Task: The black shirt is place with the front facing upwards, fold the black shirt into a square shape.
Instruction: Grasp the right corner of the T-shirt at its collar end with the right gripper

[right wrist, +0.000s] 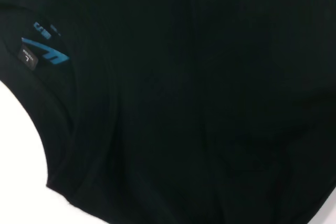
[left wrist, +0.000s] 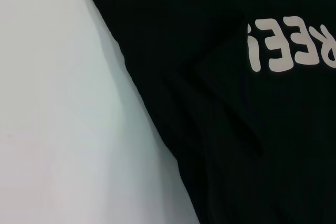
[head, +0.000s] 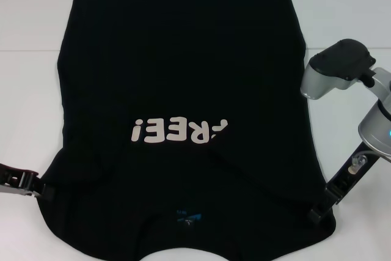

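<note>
The black shirt [head: 183, 77] lies spread on the white table [head: 30, 59], front up, collar toward me and hem at the far side. Its white letters [head: 177, 131] read upside down, and a crease hides part of the first letter. The blue neck label [head: 188, 217] shows near the collar. My left gripper [head: 44, 191] is at the shirt's near left edge, by the shoulder. My right gripper [head: 317, 213] is at the near right edge, touching the cloth. The left wrist view shows the shirt's edge [left wrist: 157, 129] and letters [left wrist: 291, 43]. The right wrist view shows the collar and label [right wrist: 44, 51].
Bare white table [head: 354, 4] surrounds the shirt on the left, right and far sides. The right arm's grey elbow [head: 339, 65] stands above the table just right of the shirt.
</note>
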Robot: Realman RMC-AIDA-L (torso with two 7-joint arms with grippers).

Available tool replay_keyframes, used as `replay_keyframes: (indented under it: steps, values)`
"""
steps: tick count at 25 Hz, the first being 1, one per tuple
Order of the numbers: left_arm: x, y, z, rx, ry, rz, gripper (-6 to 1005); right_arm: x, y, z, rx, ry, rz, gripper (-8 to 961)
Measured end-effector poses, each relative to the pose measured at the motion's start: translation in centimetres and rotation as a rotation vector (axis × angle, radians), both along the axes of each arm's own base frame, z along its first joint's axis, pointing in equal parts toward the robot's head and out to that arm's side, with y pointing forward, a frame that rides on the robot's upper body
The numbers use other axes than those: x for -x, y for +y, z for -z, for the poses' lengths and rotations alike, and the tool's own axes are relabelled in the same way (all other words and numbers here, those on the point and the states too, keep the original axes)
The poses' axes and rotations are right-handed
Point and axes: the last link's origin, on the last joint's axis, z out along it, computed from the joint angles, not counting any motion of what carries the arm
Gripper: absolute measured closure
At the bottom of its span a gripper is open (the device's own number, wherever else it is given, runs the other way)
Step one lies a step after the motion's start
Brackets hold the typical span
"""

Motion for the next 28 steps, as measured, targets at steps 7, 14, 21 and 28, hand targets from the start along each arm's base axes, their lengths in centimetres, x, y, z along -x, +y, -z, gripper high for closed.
replay_keyframes:
  steps: [7,14,21,28]
  values:
    - [0.01,0.03,-0.03,0.0,0.001,0.006,949,-0.26,-0.01,0.66,0.014,-0.055,-0.054,199]
    - [-0.08,0.17,-0.04,-0.003,0.002,0.013,949,0.03,0.13,0.73,0.015,-0.057,-0.066,455]
    - [-0.01,0.22,0.12,-0.003,0.0,0.012,949,0.18,0.23,0.75,0.014,-0.057,-0.071,721]
    - [0.04,0.25,0.14,-0.003,-0.008,0.01,949,0.25,0.26,0.72,0.013,-0.053,-0.071,870]
